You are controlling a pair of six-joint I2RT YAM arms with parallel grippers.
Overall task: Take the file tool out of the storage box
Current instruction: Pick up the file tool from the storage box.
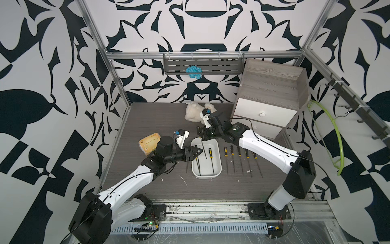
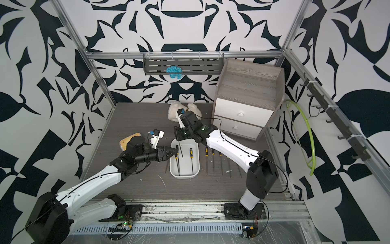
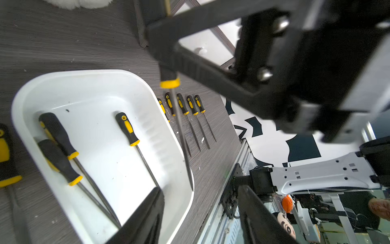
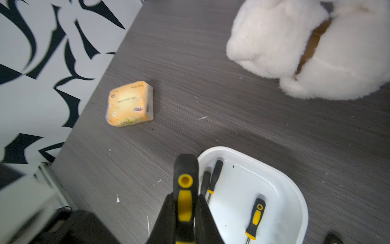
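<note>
In the right wrist view the held file (image 4: 185, 196) shows only its handle; the blade runs past the picture's edge. In both top views the left arm (image 1: 168, 157) covers part of the yellow pack (image 1: 147, 142) and the right wrist (image 1: 207, 120) hides part of the plush toy (image 1: 192, 115). The right end effector (image 3: 166, 50) is blurred in the left wrist view.

R gripper (image 2: 178, 137) clamped on file tool (image 2: 180, 149), blade slanting down over white storage box (image 2: 198, 166), L gripper (image 2: 174, 151) at box's left rim, more files (image 2: 191, 157) lying inside, row of files (image 2: 206, 152) on tabletop (image 2: 147, 181) just beside box, cabinet (image 2: 249, 88) at back
</note>
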